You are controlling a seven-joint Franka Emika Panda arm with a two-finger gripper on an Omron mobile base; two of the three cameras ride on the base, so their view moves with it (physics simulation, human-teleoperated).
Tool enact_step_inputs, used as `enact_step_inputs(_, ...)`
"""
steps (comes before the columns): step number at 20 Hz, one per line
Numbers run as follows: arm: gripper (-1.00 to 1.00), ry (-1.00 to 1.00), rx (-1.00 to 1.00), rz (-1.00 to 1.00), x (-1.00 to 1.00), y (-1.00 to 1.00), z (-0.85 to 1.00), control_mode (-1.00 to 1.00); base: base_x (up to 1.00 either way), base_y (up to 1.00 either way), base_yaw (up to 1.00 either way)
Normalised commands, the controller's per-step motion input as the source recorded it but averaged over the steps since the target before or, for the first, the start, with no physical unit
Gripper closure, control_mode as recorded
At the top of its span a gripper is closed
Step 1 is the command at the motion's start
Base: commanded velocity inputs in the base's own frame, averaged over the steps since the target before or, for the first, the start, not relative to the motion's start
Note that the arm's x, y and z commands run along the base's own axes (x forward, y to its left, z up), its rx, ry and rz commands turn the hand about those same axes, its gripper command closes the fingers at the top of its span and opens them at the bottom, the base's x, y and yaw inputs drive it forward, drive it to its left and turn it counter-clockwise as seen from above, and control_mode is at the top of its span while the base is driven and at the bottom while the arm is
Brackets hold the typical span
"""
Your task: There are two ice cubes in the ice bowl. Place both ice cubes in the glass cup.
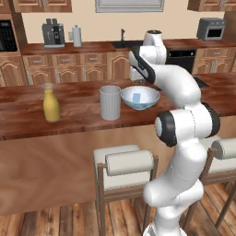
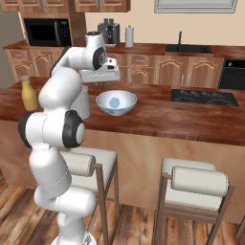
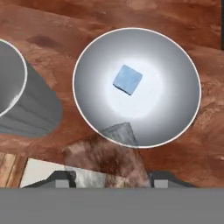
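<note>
Your tool (image 3: 111, 177) hung above the ice bowl (image 3: 175, 57), pinching a translucent ice cube (image 3: 111, 153) at the frame's bottom. The other cube (image 3: 127, 79) lay mid-bowl, upper centre. The glass cup (image 3: 17, 96) stood left on the desk (image 3: 183, 17).

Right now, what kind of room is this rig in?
A home-style kitchen, rendered. Wooden cabinets line the back wall, with a microwave, a coffee machine and a sink faucet on that side. The arm works at a wooden island counter with stools tucked under it.
</note>
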Motion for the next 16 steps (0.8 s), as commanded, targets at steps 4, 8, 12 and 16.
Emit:
enact_step_inputs(4,1.0,-0.03,0.03,-0.04,-0.77,0.68,0.53,-1.0,0.0,0.0,0.0)
enact_step_inputs(8,1.0,-0.04,0.0,-0.06,-0.46,0.87,0.09,-1.0,0.0,0.0,0.0)
enact_step_inputs(12,1.0,-0.07,0.0,0.0,-0.11,0.7,0.04,-1.0,0.0,0.0,0.0)
enact_step_inputs(16,1.0,-0.04,0.0,-0.03,0.07,0.46,0.35,-1.0,0.0,0.0,0.0)
